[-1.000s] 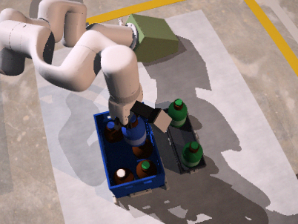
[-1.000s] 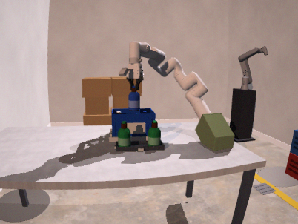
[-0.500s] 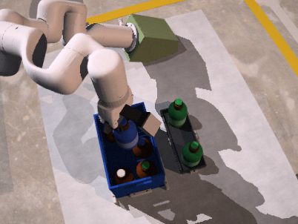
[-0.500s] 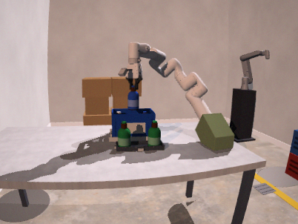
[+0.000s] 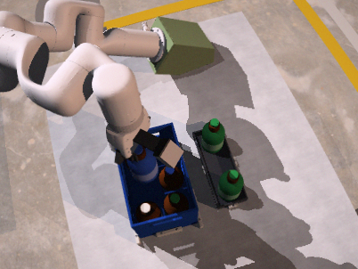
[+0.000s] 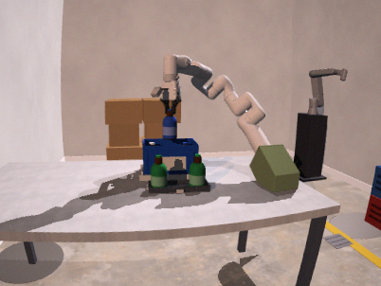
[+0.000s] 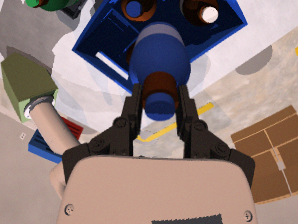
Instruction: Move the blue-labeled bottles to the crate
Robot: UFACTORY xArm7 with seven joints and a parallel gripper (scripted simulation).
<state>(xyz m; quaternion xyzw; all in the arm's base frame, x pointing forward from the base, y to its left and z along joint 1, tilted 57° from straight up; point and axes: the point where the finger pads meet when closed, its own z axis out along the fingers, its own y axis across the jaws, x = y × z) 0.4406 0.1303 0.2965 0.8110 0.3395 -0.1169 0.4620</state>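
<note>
My gripper [image 5: 141,151] [image 6: 170,110] [image 7: 159,95] is shut on the neck of a blue-labeled bottle [image 5: 143,168] [image 6: 170,127] [image 7: 160,62]. It holds the bottle upright over the middle left cell of the blue crate [image 5: 166,225] [image 6: 152,148] [image 7: 100,44], with the bottle's base about at the rim. Four brown bottles stand in the crate: two with blue caps [image 5: 170,176] [image 7: 135,8], one with a green cap [image 5: 174,201], one with a white cap [image 5: 146,210] [image 7: 209,14]. Two green bottles [image 5: 213,135] [image 5: 230,184] [image 6: 158,172] [image 6: 196,171] stand upright on the black tray [image 5: 216,166] [image 6: 177,188].
A green box [image 5: 183,44] [image 6: 275,168] sits at the arm's base behind the crate. Cardboard boxes [image 6: 125,125] [image 7: 266,149] stand beyond the table. A black pedestal [image 6: 310,144] with another arm stands off to the right.
</note>
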